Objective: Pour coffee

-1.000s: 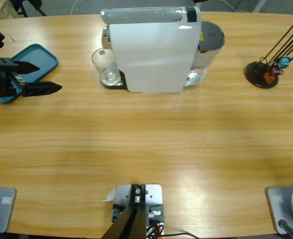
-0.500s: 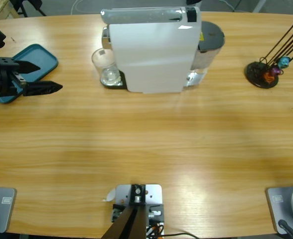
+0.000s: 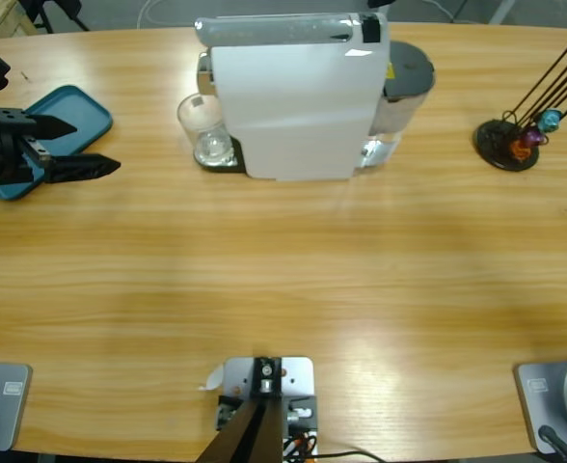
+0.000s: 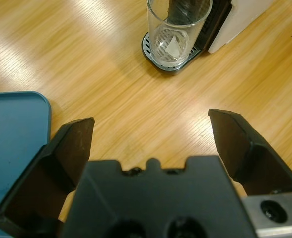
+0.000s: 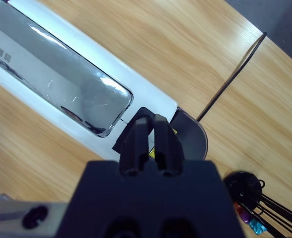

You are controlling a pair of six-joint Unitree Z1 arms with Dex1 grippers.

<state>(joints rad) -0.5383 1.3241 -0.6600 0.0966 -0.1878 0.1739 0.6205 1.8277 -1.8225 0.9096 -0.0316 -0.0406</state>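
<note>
Nothing has moved: the glass (image 3: 202, 125), light, slick and breakable, best clasped round its middle, stands on the machine (image 3: 293, 96) drip tray left of the body, left gripper (image 3: 79, 148) wide open nearby, right gripper (image 5: 151, 135) closed above.

1 glass (image 3: 202, 123), 1 coffee machine (image 3: 293, 96), 1 tray (image 3: 71, 108), 1 capsule rack (image 3: 508, 143).

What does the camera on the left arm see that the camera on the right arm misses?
Only the left wrist view shows the clear glass on its drip tray, the blue tray, and the left claw wide open. Only the right wrist view shows the machine's silver lid, the black capsule stand, and the right claw closed. Both show the white coffee machine and the wooden table.
</note>
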